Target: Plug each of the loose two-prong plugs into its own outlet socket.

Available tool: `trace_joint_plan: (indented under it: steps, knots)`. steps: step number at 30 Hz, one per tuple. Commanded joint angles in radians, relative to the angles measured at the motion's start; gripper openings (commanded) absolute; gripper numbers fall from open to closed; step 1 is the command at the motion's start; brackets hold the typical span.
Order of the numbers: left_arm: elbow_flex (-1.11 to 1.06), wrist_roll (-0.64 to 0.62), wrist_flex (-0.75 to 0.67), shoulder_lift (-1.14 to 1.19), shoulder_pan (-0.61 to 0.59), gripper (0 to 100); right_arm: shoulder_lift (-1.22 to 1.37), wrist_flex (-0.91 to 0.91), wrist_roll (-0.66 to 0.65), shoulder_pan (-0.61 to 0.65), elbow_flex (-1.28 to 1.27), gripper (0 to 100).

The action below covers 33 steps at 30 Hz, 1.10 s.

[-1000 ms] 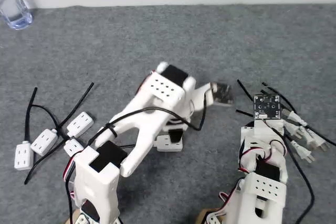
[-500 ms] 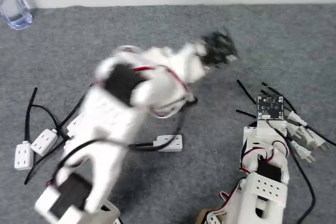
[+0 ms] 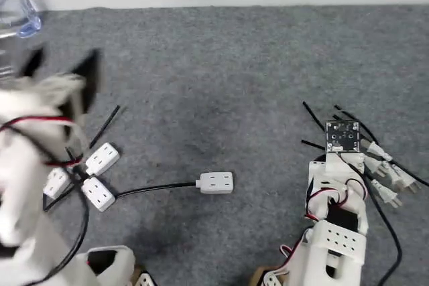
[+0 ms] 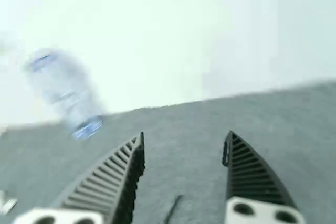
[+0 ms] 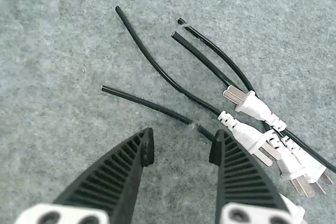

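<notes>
Five white two-prong plugs (image 5: 253,107) on black cords lie just beyond my right gripper (image 5: 182,148), which hangs open and empty over the grey carpet. In the high view the plugs (image 3: 387,169) sit right of the right arm's wrist. One white outlet socket (image 3: 216,182) lies alone mid-table on its cord. More sockets (image 3: 102,158) cluster at the left. My left gripper (image 3: 60,65) is raised at the far left, open and empty (image 4: 184,139), above and behind the socket cluster.
A clear plastic bottle (image 3: 17,15) stands at the back left corner, also seen ahead of the left gripper as the bottle (image 4: 63,90). Loose black cord ends (image 3: 314,120) lie in front of the right arm. White wall borders the table's far edge.
The left arm swung from over the middle socket up and across to the far left. The middle socket stays where it lay. The right arm has not moved.
</notes>
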<state>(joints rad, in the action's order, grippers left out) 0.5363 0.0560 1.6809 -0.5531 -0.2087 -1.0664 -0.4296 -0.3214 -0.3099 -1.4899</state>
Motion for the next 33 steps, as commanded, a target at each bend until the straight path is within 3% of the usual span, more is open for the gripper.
trace_joint_plan:
  steps: [1, 6, 11, 16, 21, 25, 33]
  knots:
    - [-0.035, -0.017, -0.032, -0.081, -0.155, 23, -0.013, 0.019, 0.005, 0.012, 0.006, 18.7]
    - [-0.142, 0.049, -0.028, -0.224, -0.192, 23, -0.013, 0.019, 0.003, 0.012, 0.011, 18.7]
    - [-0.392, -0.150, -0.117, -0.385, -0.339, 23, -0.028, 0.018, 0.003, 0.008, 0.048, 18.8]
    - [-0.725, -0.173, -0.296, -0.574, -0.394, 23, -0.145, -0.005, 0.011, 0.012, 0.048, 19.0]
    - [-1.066, -0.169, -0.451, -0.755, -0.368, 23, -0.334, -0.243, 0.011, 0.039, 0.152, 19.0]
    - [-1.225, -0.169, -0.468, -0.769, -0.290, 23, -0.440, -0.503, 0.038, 0.101, 0.354, 19.0]
    - [-1.442, -0.118, -0.539, -0.717, -0.172, 23, -0.352, -0.819, 0.046, 0.160, 0.706, 19.0]
